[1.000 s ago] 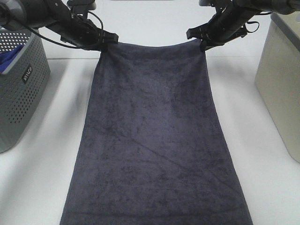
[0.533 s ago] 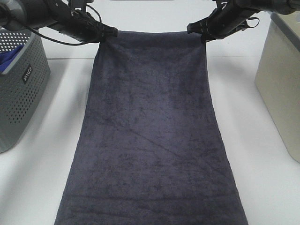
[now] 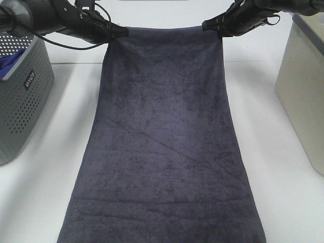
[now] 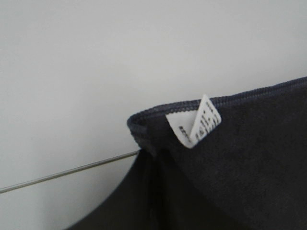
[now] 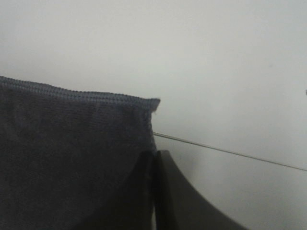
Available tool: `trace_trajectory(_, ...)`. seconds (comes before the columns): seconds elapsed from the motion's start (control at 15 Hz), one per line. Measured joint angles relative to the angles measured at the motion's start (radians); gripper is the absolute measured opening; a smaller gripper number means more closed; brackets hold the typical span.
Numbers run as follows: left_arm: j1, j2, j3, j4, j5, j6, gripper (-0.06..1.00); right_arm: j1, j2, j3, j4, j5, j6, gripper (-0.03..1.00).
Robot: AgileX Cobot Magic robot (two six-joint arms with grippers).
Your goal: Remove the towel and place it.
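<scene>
At the near edge of the white counter [image 3: 40, 202], the towel [image 3: 162, 152] runs out of the exterior high view, its dark charcoal pile spread wide and flat there. From that near end the cloth stretches away across the middle of the counter, narrowing toward its far edge, with faint diagonal creases crossing its surface. To the left of it, apart from the cloth, stands a grey perforated basket [image 3: 23, 96] with a bit of blue cloth [image 3: 10, 63] showing over its rim. To the right, also apart, stands a cream bin [image 3: 304, 86]. At the far end the towel's hemmed edge is lifted off the counter and pulled straight between the two arms. The left pincer [image 3: 119, 33] is clamped on the far left corner, and the left wrist view shows a small white tag [image 4: 195, 121] sticking up from the hem just beside the dark closed fingers [image 4: 144, 191]. The right pincer [image 3: 211, 25] is clamped on the far right corner; in the right wrist view its closed fingers [image 5: 158, 191] pinch the cloth just below the stitched corner. Behind both corners is a plain pale wall [image 5: 216, 57].
</scene>
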Motion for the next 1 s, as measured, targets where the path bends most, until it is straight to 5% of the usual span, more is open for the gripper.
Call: trace_trajectory(1.0,-0.001,0.128,0.0,0.003,-0.151,0.001,0.0,0.0,0.133,-0.002,0.001,-0.149,-0.006,0.02)
